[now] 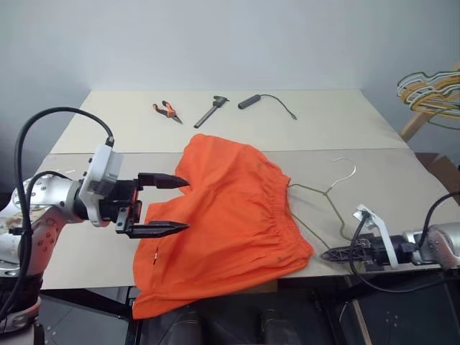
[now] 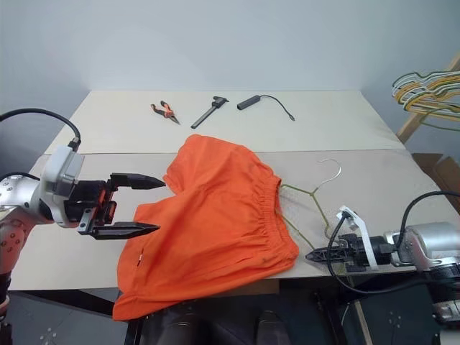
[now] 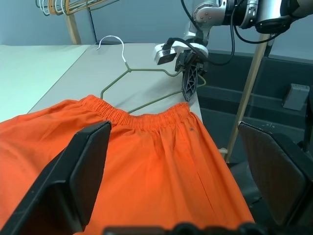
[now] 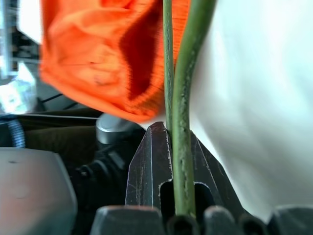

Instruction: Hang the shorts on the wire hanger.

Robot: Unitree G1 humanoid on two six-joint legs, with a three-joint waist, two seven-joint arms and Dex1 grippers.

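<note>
Shorts flat on table, hanger pinched at its lower corner

Left gripper (image 1: pixel 164 204) hovers spread wide and empty, level, its fingers just at the left edge of the shorts (image 1: pixel 226 215).

Shorts lie spread on the pale table (image 1: pixel 86 237), one leg hem drooping over the near edge, gathered elastic waistband facing right. Fabric looks thin, light and limp; likely to slump and slide off bare wire unless carried by the waistband. Best hold, by my reading: the elastic band, where the cloth bunches and gives the fingers something thick.

Wire hanger (image 1: pixel 327 192) lies just right of the waistband, its left part tucked under the cloth, hook pointing away from the robot. Thin, stiff, springy-looking wire; slippery under narrow fingers.

Right gripper (image 1: pixel 338 253) at the table's near edge, clamped on the hanger's wire; the right wrist view shows the green-grey strand (image 4: pixel 183 127) running between the closed fingers.

Far side: pliers (image 1: pixel 167 111), a dark tool (image 1: pixel 211 111), a cabled probe (image 1: pixel 251 101). Coloured hangers (image 1: pixel 431 90) hang far right.
</note>
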